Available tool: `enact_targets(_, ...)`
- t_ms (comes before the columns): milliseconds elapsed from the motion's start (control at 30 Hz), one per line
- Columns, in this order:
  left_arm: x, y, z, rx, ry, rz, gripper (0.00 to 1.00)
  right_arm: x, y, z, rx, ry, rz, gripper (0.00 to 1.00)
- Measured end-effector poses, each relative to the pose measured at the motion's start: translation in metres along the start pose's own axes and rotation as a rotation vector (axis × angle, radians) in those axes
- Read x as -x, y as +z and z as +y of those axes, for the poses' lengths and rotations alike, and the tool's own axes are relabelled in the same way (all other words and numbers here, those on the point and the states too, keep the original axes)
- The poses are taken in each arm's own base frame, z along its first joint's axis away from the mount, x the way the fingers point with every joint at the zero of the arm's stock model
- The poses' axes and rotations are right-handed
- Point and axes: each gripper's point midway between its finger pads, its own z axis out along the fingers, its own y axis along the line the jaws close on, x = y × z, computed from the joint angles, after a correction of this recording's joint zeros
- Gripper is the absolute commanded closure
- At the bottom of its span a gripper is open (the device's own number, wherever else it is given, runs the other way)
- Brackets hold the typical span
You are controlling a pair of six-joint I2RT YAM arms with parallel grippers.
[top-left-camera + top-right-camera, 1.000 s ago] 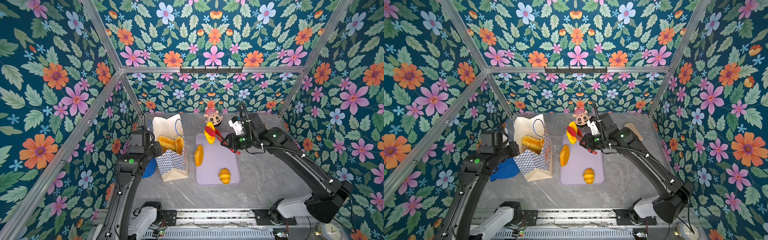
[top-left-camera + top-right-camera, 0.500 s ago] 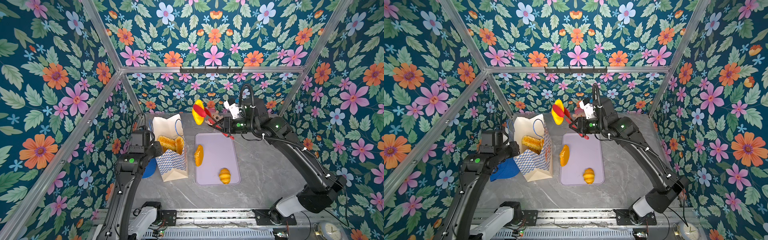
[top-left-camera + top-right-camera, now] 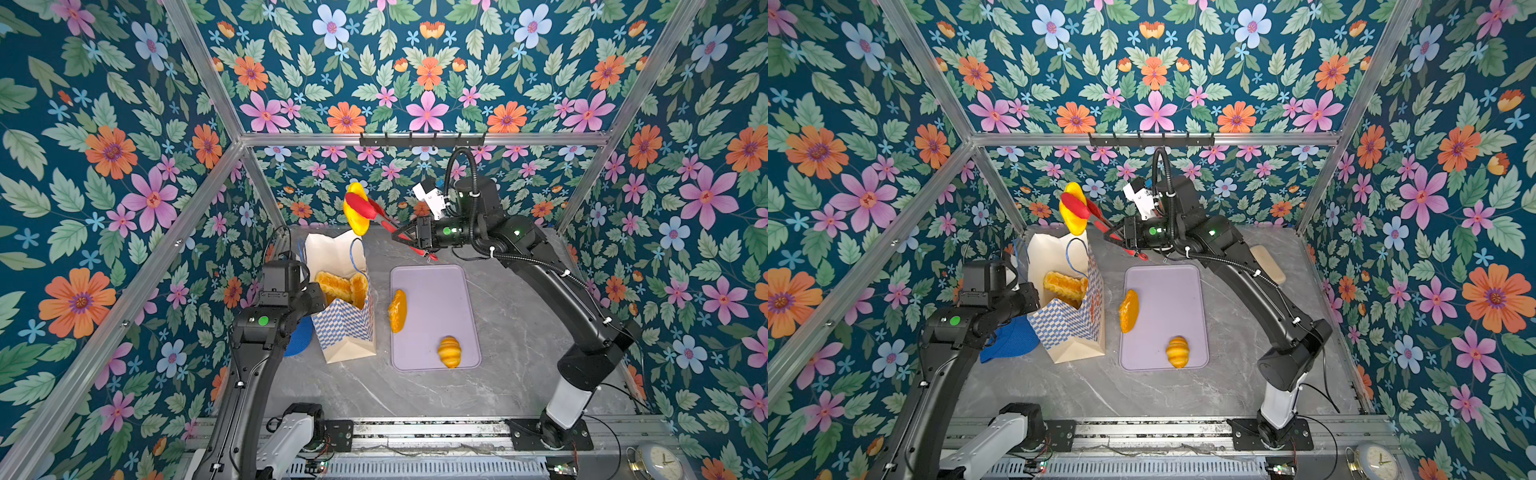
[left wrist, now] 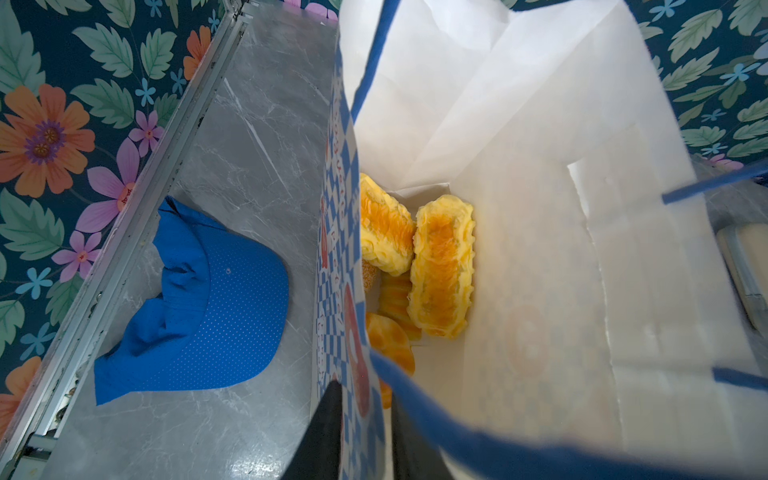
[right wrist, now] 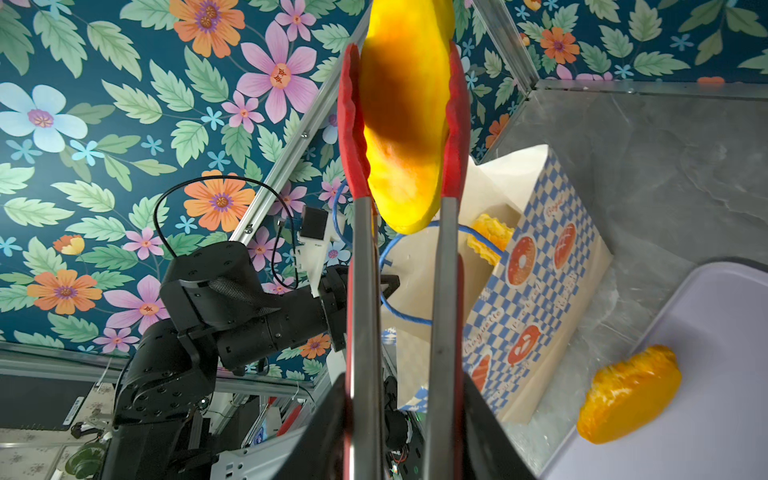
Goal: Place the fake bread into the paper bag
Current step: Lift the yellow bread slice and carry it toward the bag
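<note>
right gripper [image 3: 409, 237]: clamped on red tongs [image 3: 380, 214] pinching a flat oval bread [image 3: 356, 210] above the paper bag [image 3: 345, 328]
left gripper [image 4: 332, 432]: pinching the bag's rim
tray [image 3: 440, 282]: oval [image 3: 397, 311] at left edge, croissant [image 3: 449, 351] near front-right corner
handling: likely light, glossy, slippery; grip flat faces

**A:** Supporting surface?
**B:** Grey marble-patterned tabletop [image 3: 519, 332].
**A:** Lying directly on it?
**B:** Tall cream-white paper bag with blue-and-white checkered band [image 3: 345, 328], standing, left of centre. Lilac rectangular plastic tray [image 3: 436, 299], near the bag's right. Crumpled blue mesh cap [image 3: 1013, 338], just beside the bag's left. Pale beige oblong block [image 3: 1268, 264], far right.
</note>
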Motion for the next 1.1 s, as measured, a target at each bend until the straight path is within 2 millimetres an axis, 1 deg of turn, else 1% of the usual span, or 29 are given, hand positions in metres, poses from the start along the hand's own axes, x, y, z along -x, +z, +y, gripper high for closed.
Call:
enact_targets(67,0.0,0.0,0.0,-0.002,0.0,0.0,0.76,0.004,0.006,0.005,0.019,-0.016,0.006,0.62)
enact_targets(167,-0.001,0.0,0.0,-0.001,0.0,0.002,0.76,0.007,0.019,0.007,0.032,-0.035,0.025,0.62)
enact_targets(300,-0.001,0.001,0.0,-0.001,0.0,0.003,0.76,0.001,0.036,-0.003,0.016,-0.033,0.082,0.62)
enact_targets(367,-0.001,0.001,0.0,-0.001,0.0,0.002,0.76,-0.004,0.04,-0.009,0.001,-0.029,0.109,0.62)
enact_targets(500,-0.001,0.001,0.0,-0.001,0.0,0.002,0.76,-0.017,0.044,-0.02,-0.027,-0.021,0.168,0.62)
enact_targets(700,-0.002,0.002,0.0,0.0,0.0,0.004,0.76,-0.032,0.046,-0.031,-0.051,-0.011,0.226,0.6)
enact_targets(900,-0.002,0.002,0.0,0.0,0.0,0.005,0.76,-0.041,0.052,-0.035,-0.056,-0.019,0.258,0.56)
enact_targets(1100,-0.002,0.002,0.0,0.0,0.0,0.005,0.76,-0.049,0.053,-0.035,-0.054,-0.021,0.287,0.51)
